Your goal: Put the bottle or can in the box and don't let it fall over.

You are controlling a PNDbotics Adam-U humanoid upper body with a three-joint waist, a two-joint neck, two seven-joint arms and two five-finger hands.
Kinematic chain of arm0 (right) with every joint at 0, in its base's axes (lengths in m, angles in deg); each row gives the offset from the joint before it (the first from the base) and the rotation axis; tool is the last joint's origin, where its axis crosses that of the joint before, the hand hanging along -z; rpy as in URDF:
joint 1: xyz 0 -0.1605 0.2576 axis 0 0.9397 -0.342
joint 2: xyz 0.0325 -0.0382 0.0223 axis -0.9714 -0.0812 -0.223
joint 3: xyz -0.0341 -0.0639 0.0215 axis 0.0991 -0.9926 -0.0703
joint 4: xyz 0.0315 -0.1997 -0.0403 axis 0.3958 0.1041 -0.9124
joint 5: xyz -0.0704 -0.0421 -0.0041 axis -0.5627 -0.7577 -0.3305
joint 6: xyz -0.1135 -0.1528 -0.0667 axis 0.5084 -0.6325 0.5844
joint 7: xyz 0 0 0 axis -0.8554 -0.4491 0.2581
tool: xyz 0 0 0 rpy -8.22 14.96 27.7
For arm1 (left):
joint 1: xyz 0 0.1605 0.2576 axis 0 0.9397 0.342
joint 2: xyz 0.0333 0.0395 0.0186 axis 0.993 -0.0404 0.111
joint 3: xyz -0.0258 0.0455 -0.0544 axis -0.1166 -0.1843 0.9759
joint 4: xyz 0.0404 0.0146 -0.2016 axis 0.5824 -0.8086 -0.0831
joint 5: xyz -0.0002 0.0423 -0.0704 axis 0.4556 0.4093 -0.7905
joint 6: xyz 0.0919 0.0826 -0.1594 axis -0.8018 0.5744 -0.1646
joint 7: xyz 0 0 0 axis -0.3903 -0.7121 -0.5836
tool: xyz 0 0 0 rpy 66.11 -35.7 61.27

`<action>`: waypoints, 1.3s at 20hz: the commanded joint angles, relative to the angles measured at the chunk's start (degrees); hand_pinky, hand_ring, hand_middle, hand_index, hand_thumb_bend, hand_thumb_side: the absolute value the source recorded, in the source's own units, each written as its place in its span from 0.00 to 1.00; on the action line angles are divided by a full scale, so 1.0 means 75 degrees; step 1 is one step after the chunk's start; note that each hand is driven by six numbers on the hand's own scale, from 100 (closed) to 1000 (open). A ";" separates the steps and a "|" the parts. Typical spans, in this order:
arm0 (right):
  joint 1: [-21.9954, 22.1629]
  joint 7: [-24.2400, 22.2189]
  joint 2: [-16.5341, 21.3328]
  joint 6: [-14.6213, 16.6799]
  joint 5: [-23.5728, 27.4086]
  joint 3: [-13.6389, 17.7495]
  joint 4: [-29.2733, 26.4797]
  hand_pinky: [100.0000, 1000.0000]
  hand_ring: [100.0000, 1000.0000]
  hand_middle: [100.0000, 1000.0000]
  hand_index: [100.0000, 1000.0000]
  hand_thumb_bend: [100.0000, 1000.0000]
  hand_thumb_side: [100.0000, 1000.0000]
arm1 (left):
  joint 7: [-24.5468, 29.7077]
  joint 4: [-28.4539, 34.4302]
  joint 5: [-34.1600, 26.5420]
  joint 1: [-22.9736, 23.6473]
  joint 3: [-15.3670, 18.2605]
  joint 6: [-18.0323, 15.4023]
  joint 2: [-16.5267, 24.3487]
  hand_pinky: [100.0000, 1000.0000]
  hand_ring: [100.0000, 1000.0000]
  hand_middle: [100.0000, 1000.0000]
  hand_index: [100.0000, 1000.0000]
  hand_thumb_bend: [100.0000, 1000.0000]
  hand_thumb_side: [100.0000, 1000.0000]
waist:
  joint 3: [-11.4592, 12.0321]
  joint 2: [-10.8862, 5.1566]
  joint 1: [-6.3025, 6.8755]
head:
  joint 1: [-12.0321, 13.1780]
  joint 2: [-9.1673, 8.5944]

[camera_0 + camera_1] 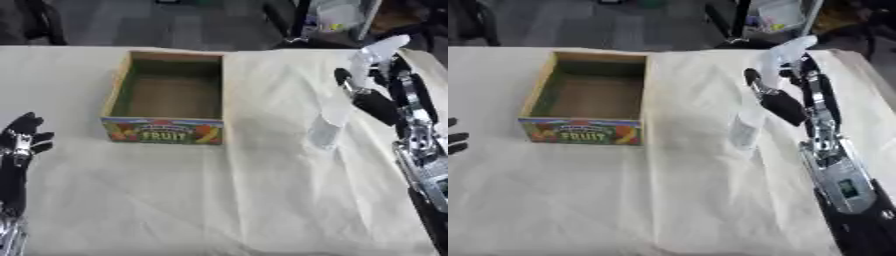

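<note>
While the open cardboard fruit box (168, 97) sits empty near the tabletop's (219, 200) far-left part, a clear plastic bottle (325, 127) stands upright toward the right edge. Right hand (372, 97) curls around it. Left hand (22, 137) rests open at the left edge.

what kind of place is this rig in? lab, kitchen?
Probably a lab or workshop, not a kitchen: a table under a plain cream cloth, one cardboard fruit box as prop, grey floor and cluttered equipment beyond the far edge.
</note>
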 commanded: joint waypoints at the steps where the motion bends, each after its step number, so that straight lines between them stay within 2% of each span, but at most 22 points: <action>1: -0.0167 0.0085 0.0016 -0.0107 -0.0081 0.0014 -0.0225 0.89 0.79 0.74 0.95 0.42 0.35 | 0.0034 0.0158 0.0038 -0.0031 -0.0031 -0.0020 0.0092 0.74 0.71 0.78 0.88 0.32 0.80 | 0.0002 -0.0084 0.0013 | -0.0016 0.0050; 15: -0.0360 0.0681 -0.0118 -0.0604 -0.0172 0.0003 -0.0181 0.86 0.73 0.68 0.91 0.43 0.27 | 0.0043 0.0161 0.0045 -0.0035 -0.0039 -0.0019 0.0098 0.74 0.71 0.78 0.88 0.32 0.80 | 0.0016 -0.0062 0.0004 | -0.0021 0.0050; 26: -0.0398 0.0805 -0.0142 -0.0828 -0.0164 -0.0069 -0.0226 0.82 0.66 0.60 0.87 0.35 0.00 | 0.0047 0.0157 0.0046 -0.0036 -0.0043 -0.0022 0.0098 0.74 0.71 0.78 0.88 0.33 0.80 | 0.0030 -0.0059 -0.0010 | -0.0030 0.0050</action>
